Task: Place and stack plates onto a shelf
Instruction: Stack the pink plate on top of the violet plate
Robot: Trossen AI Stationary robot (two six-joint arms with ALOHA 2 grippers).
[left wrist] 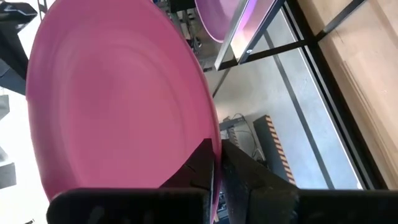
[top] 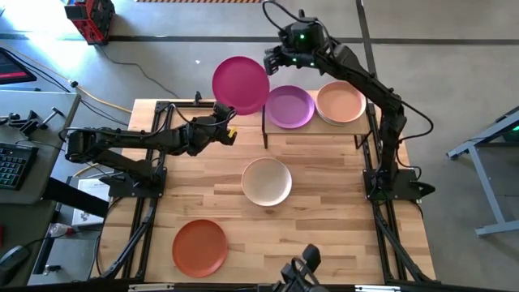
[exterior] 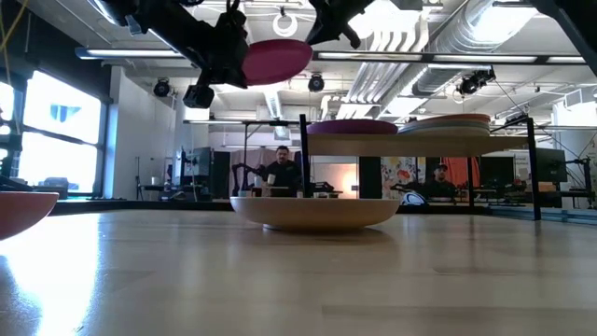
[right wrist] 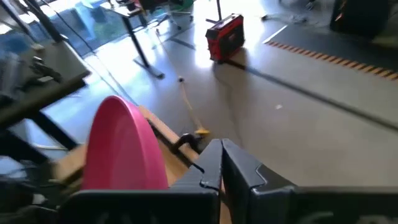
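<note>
My left gripper (top: pixel 222 114) is shut on the magenta plate (top: pixel 241 84), which is in the air off the shelf's left far corner, higher than the shelf board (exterior: pixel 420 145). A purple plate (top: pixel 289 106) lies flat on the shelf's left half. A peach plate (top: pixel 340 102) tops a stack on the right half. A cream plate (top: pixel 267 181) rests on the table's middle and an orange-red plate (top: pixel 199 247) near its near left edge. My right gripper (top: pixel 273 63) hangs shut above the shelf's far left corner, beside the magenta plate's (right wrist: pixel 121 152) rim and holding nothing. My left gripper (left wrist: pixel 214 149) pinches the magenta plate's rim (left wrist: pixel 210 124) between its two fingers, one on the upper face and one on the underside. The fingers come from the table's left, nearly level. The plate is lifted clear and tilted, reaching beyond the fingers toward the far edge.
The shelf (top: pixel 324 130) stands on thin black legs (top: pixel 266 134) at the table's far edge. The table's left far part and right near part are bare wood. People sit in the room behind the table (exterior: pixel 280 173).
</note>
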